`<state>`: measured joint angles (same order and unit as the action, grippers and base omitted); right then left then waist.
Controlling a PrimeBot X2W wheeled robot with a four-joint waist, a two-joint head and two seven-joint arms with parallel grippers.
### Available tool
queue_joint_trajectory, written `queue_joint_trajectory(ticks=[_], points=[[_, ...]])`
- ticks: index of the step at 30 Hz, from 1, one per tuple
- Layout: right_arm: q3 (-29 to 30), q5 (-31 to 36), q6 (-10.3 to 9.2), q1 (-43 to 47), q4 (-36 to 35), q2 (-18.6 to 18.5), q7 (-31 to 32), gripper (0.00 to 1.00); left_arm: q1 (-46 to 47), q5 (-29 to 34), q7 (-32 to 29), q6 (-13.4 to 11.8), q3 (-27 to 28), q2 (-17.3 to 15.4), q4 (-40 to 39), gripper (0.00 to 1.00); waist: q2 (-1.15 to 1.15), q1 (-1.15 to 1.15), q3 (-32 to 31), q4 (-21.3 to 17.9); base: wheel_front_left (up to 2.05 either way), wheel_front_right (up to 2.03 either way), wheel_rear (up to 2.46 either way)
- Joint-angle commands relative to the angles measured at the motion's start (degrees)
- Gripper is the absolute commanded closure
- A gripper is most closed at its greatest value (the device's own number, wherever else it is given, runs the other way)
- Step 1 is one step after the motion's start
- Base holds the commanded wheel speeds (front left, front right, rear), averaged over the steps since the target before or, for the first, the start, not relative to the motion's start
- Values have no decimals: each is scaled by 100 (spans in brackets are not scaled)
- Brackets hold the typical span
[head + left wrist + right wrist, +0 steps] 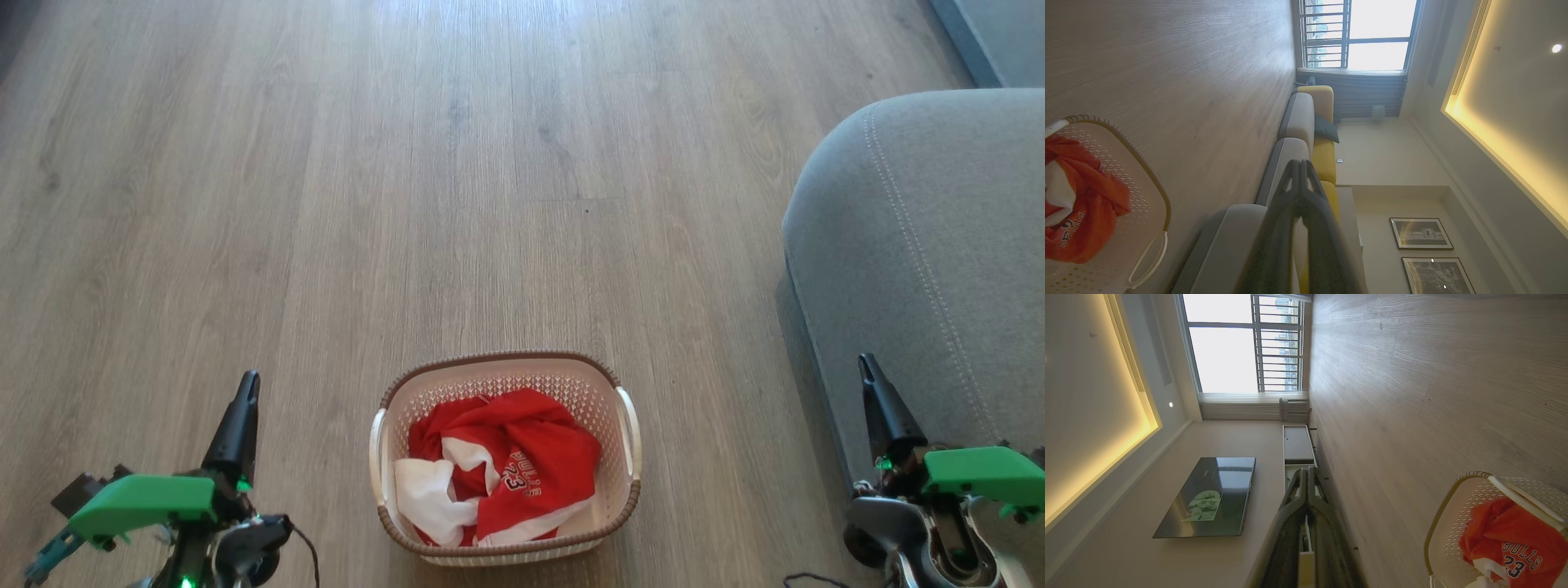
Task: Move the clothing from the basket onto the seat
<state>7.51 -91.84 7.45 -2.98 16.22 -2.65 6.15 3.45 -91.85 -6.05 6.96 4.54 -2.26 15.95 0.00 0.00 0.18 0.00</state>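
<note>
My left gripper (247, 384) sits at the lower left of the head view, its two dark fingers (235, 437) pressed together into one point with nothing between them. My right gripper (865, 365) is at the lower right, pinched shut the same way and just as empty; it shows against the near side of the seat (922, 245), and I cannot tell whether it touches the fabric. The basket (498, 358) stands upright on the wood floor (408, 163) between my two grippers, apart from both. The clothing (522, 465) lies heaped inside it: a red jersey (543, 457) with dark lettering and the number 23 on top, and a white fold bunched at the basket's left side. All the clothing I can see is within the basket's walls, below the brown rim. The seat is at the right of the head view, grey, with a rounded corner and pale double stitching, and a strip of bare floor lies between it and the basket. In my left wrist view the closed fingers point along a row of grey cushions with yellow backs (1327, 159) toward a window (1372, 32), and the basket is at the lower left. In my right wrist view the closed fingers point toward a wall TV (1208, 496) and a low cabinet (1296, 443), and the basket is at the lower right, where the jersey reads BULLS.
</note>
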Motion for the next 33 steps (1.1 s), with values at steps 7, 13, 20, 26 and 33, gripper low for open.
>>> queue_joint_trajectory(ticks=[7, 13, 20, 26, 33], points=[[-101, -35, 3, -320, -220, -22, 32, 100, 273, -34, -42, 53, 195, -62, -192, 100, 0, 0, 0, 0, 0, 0, 0], [-101, -35, 3, -320, -220, -22, 32, 100, 273, -34, -42, 53, 195, -62, -192, 100, 0, 0, 0, 0, 0, 0, 0], [-101, -35, 3, -320, -220, -22, 32, 100, 273, -34, -42, 53, 195, -62, -192, 100, 0, 0, 0, 0, 0, 0, 0], [-101, -35, 3, -320, -220, -22, 32, 100, 273, -34, -42, 53, 195, -62, -192, 100, 0, 0, 0, 0, 0, 0, 0], [-101, -35, 3, -320, -220, -22, 32, 100, 273, -34, -42, 53, 195, -62, -192, 100, 0, 0, 0, 0, 0, 0, 0]])
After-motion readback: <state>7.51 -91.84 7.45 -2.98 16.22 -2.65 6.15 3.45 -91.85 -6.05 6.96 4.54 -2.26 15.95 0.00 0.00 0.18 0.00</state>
